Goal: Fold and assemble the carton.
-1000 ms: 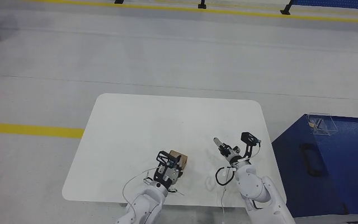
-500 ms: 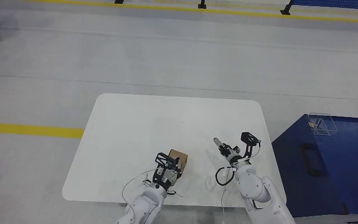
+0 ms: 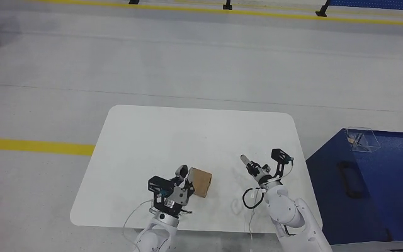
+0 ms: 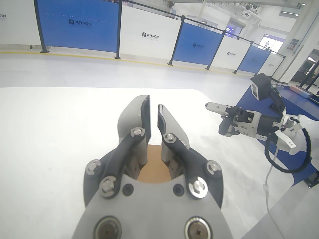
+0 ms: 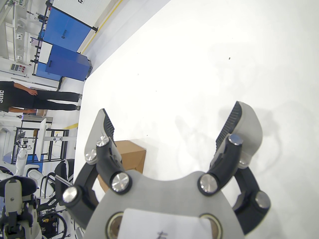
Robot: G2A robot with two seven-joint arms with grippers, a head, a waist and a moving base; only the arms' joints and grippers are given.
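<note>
The carton (image 3: 201, 181) stands on the worktop (image 3: 189, 132). The left pincer (image 4: 153, 103), almost pressed together and empty, is just beside it; the right pincer (image 5: 172, 111), spread, is well apart. Probably light, thin cardboard that dents: take opposite walls gently.

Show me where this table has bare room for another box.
The far half of the white rounded table is bare, down to the small brown cardboard carton. The strip between carton and right gripper is free. Crowded: the near edge, with the left gripper beside the carton.
</note>
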